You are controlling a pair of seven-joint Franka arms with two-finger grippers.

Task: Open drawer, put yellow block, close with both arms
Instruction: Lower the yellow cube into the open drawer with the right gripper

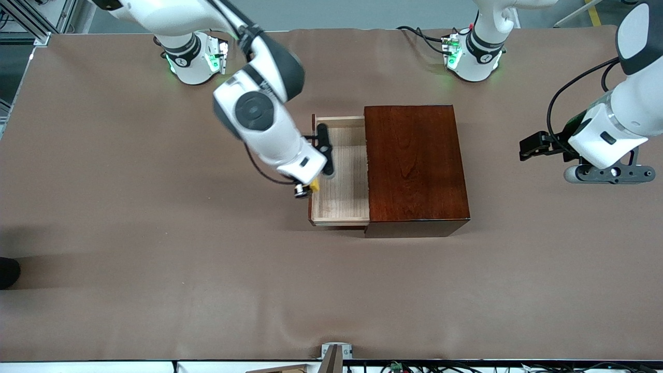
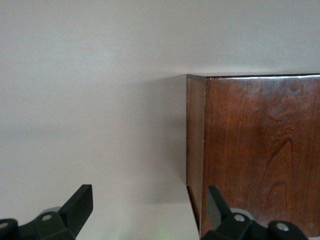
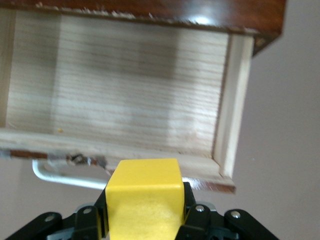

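Since the pale-wood sliding drawer [image 1: 342, 171] of the glossy reddish-brown wooden box [image 1: 414, 163] is already pulled out, this looks like the put-the-block-in step. The right pincer [image 1: 305, 188] is clenched on the small bright yellow cube [image 3: 145, 200], holding it up in the air right over the drawer's front lip, above the white U-shaped handle [image 3: 60, 175] and not quite over the open tray yet. Next move probably calls for nudging it further over the tray, lowering, then letting go. The left pincer [image 2: 147, 212] waits released over the brown counter [image 1: 155, 269] just beside the box's end.
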